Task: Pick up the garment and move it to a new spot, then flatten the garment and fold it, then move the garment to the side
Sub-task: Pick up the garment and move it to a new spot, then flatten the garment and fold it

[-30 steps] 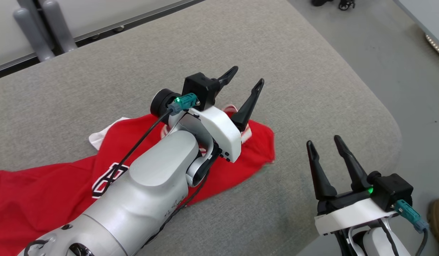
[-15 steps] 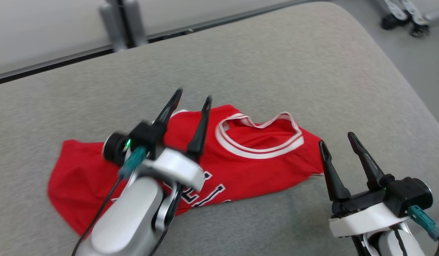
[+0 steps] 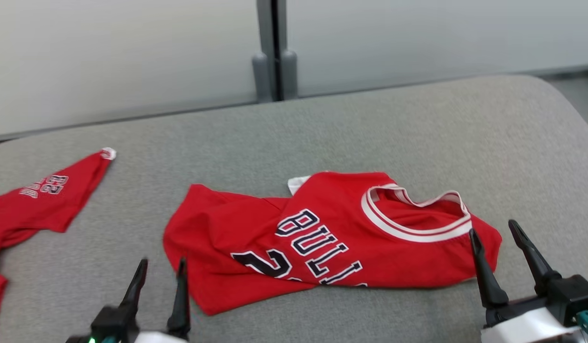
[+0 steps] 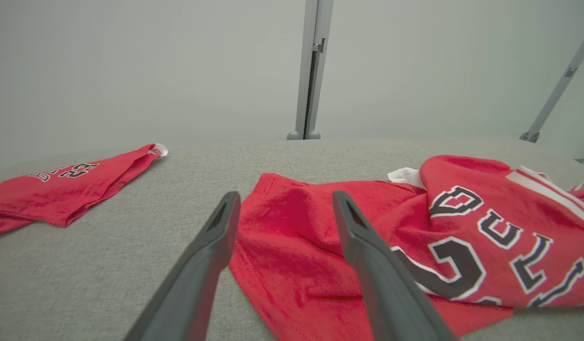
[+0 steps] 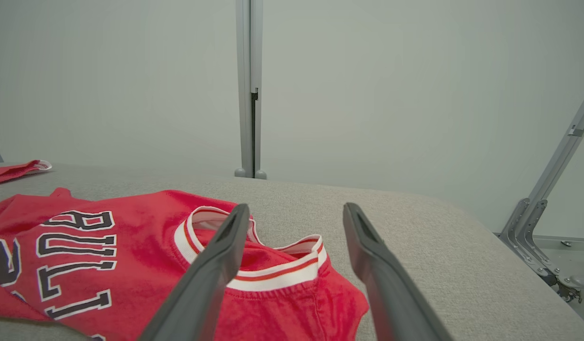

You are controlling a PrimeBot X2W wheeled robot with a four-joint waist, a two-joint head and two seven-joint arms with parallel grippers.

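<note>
moved: left gripper (image 3: 162,263) has pulled back off the garment (image 3: 322,233) to its hem side; the head camera swung too.
grippers: both spread wide, holding nothing; right gripper (image 3: 492,227) hovers at the collar end.
garment: rumpled, doubled over itself, mid-to-right on the worktop (image 3: 370,124), near the front edge.
step: likely flattening. Pinch hem corner with left, shoulder with right, one layer only, pull apart evenly.
around: second red jersey (image 3: 36,200) at left edge, well apart; nothing blocks.

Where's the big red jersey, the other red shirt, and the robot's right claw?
jersey (image 3: 318,238): head view, on its lettering.
other shirt (image 3: 41,207): head view, on its red cloth.
right gripper (image 3: 492,226): head view, midway between its fingertips.
</note>
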